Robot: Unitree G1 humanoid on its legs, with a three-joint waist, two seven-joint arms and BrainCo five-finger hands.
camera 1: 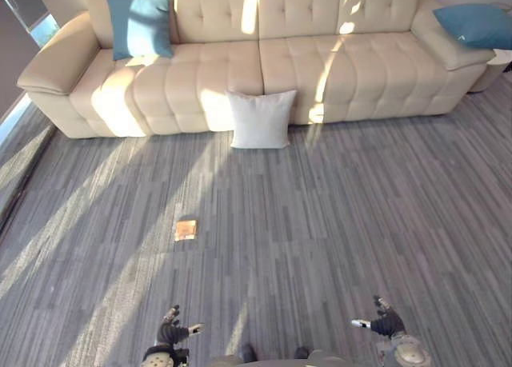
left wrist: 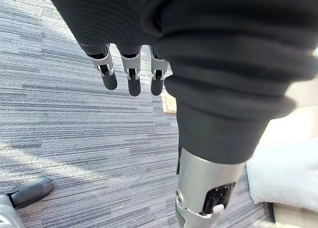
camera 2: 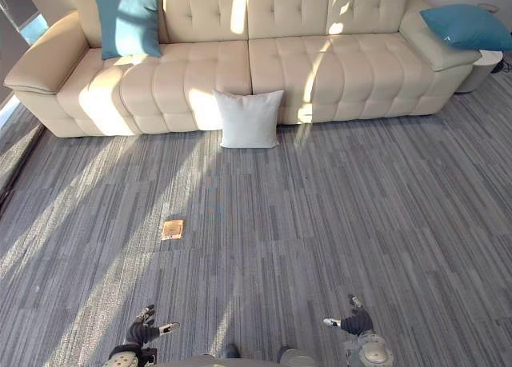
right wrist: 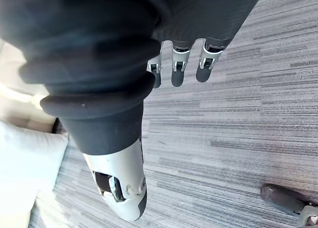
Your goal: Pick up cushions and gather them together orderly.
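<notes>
A white cushion (camera 1: 261, 119) stands on the carpet, leaning against the front of the cream sofa (camera 1: 320, 63). One blue cushion (camera 1: 141, 24) rests upright against the sofa's back at its left end. Another blue cushion (camera 1: 478, 24) lies on the sofa's right armrest. My left hand (camera 1: 171, 332) and right hand (camera 1: 384, 322) hang low at the near edge of the carpet, far from all cushions. Both are open with straight fingers (left wrist: 130, 76) and hold nothing. The right hand's fingers (right wrist: 179, 69) point over bare carpet.
A small orange-brown square (camera 1: 186, 229) lies on the grey carpet between me and the sofa. A window and wall run along the far left (camera 1: 24, 15). A pale round side table (camera 1: 494, 67) stands past the sofa's right end.
</notes>
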